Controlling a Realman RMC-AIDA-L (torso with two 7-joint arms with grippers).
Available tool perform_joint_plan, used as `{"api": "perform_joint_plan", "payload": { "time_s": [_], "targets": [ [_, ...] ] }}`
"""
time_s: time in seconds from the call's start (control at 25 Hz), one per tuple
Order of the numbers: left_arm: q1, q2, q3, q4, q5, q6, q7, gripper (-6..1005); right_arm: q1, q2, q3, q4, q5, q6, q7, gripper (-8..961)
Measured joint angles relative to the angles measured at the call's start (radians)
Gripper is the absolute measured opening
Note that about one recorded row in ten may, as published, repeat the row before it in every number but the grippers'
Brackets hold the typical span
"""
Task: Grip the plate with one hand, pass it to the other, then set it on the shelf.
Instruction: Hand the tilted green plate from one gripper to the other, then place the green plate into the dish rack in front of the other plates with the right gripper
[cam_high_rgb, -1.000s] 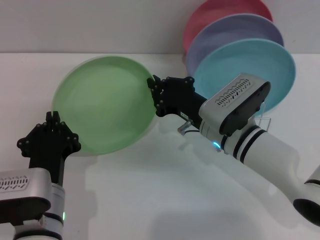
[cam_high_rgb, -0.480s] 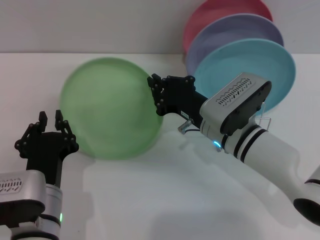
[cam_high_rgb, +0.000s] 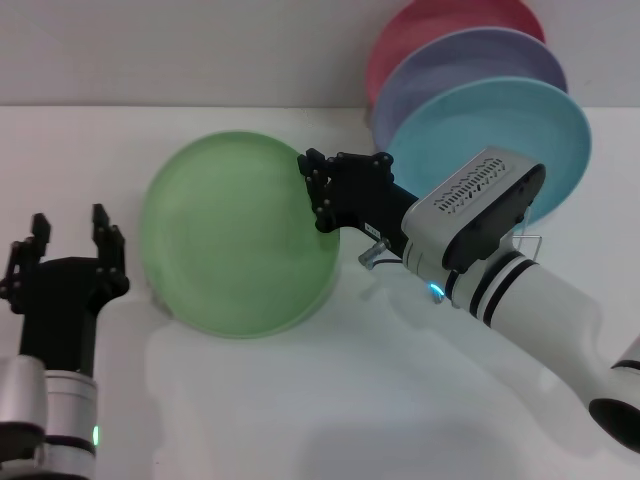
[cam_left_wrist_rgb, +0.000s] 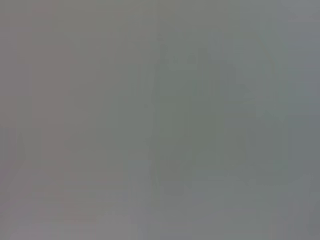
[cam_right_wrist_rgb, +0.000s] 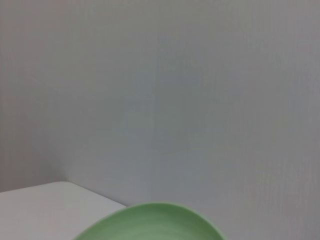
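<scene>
My right gripper is clamped on the right-hand rim of the light green plate, and that grip alone steadies it: the plate rests tilted, face toward me, on the middle of the white bench, a little toward the far edge, with its shadow lying on the surface beneath its lower rim. In my right wrist view only the curved top of the plate shows, against a plain pale wall, with a slice of the bench beside it. My left gripper sits near the left edge of the bench, its two black fingers spread wide and holding nothing, clear of the plate's left rim with a gap between them. My left wrist view gives me a flat grey field and nothing I can name. Toward the far right corner of the bench stand three other plates on edge, one behind another: a turquoise plate nearest, a lavender plate behind it, a pink plate at the back. A bit of the wire shelf peeks out just past my right wrist housing, below the turquoise plate.
</scene>
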Motion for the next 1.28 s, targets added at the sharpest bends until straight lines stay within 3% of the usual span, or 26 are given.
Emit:
{"api": "perform_joint_plan", "payload": {
  "time_s": [0.08,0.96,1.28],
  "targets": [
    [0.012,0.0,-0.003,-0.01,0.022,0.022,-0.024,555,-0.002,0.0,0.0,0.0,0.0,-0.001,-0.001,33],
    [0.01,0.002,-0.076,-0.079,0.035,0.026,-0.051,629,-0.008,0.0,0.02,-0.006,0.001,-0.102,-0.004,22],
    [-0.027,0.005,-0.107,-0.177,0.037,0.011,-0.203,656,-0.021,0.0,0.021,-0.023,0.001,-0.187,-0.004,21]
  ]
}}
